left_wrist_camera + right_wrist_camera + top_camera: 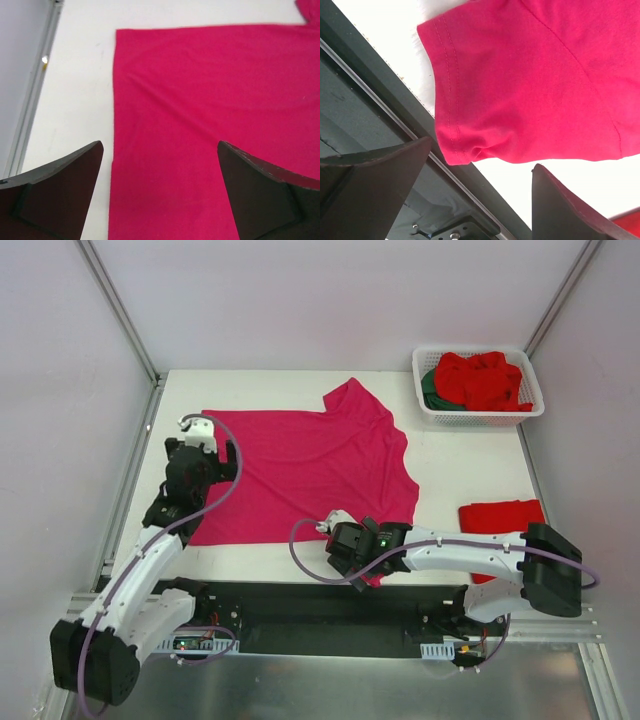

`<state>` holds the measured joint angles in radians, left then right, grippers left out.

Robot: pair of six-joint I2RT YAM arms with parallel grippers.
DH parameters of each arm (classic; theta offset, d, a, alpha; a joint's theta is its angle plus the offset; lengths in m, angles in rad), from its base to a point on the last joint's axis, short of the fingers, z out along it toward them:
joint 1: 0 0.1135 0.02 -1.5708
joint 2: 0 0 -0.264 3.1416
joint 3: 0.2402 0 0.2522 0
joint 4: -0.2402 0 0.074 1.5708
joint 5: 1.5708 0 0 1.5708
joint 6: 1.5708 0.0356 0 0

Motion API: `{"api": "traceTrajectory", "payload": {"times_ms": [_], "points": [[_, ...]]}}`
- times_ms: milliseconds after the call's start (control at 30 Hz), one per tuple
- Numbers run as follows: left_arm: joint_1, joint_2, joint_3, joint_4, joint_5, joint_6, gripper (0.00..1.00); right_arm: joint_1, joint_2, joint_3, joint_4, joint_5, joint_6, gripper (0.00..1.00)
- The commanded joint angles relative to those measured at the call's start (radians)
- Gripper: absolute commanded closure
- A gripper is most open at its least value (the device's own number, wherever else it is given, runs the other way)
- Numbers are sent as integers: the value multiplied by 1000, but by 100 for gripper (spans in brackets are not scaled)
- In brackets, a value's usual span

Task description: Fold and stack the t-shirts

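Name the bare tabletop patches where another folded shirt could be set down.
Free: the patch between magenta shirt, basket and folded red shirt; also the strip from the magenta shirt to the back wall. Crowded: the near edge, where the right gripper hangs over the sleeve.

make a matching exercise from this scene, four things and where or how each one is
1 magenta t-shirt
2 folded red t-shirt
3 dark green t-shirt
4 right gripper

a in the white basket
b open, over a sleeve at the near table edge
c spread flat mid-table
d at the right side of the table

Pairs: 1-c, 2-d, 3-a, 4-b
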<state>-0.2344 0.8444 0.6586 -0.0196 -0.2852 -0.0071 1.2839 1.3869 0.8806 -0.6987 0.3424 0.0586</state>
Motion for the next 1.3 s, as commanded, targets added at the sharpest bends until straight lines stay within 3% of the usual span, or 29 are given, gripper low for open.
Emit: {"api": "traceTrajectory", "payload": {"times_ms": [0,100,133,167,300,433,467,500,667,767,867,1033,1267], "points": [[7,108,-71,243,132,128,1,-11,-31,40,5,0,-8,11],[15,76,-212,461,247,117,0,-14,-40,46,8,0,-8,11],[15,59,-259,630,250,125,1,-15,-42,46,7,-2,-8,11],[15,65,-328,691,216,115,1,-20,-48,52,5,-2,-6,11],[23,148,-340,715,323,147,1,-20,-58,55,7,-2,-8,10],[38,228,-418,880,242,108,1,-23,-54,64,5,-6,-6,10],[53,226,-415,845,254,98,1,-23,-52,66,5,-8,-6,10],[67,242,-424,944,283,93,1,-23,-51,69,5,-8,-5,10],[145,289,-403,977,320,108,1,-24,-37,83,2,-8,-9,9],[207,300,-343,822,363,128,1,-28,-29,89,4,-8,-13,9],[225,294,-350,816,425,93,1,-29,-16,93,8,-11,-13,9],[227,306,-350,776,371,56,1,-31,4,95,19,-29,-9,8],[225,422,-457,1009,363,56,1,-35,18,100,19,-28,-13,7]]}}
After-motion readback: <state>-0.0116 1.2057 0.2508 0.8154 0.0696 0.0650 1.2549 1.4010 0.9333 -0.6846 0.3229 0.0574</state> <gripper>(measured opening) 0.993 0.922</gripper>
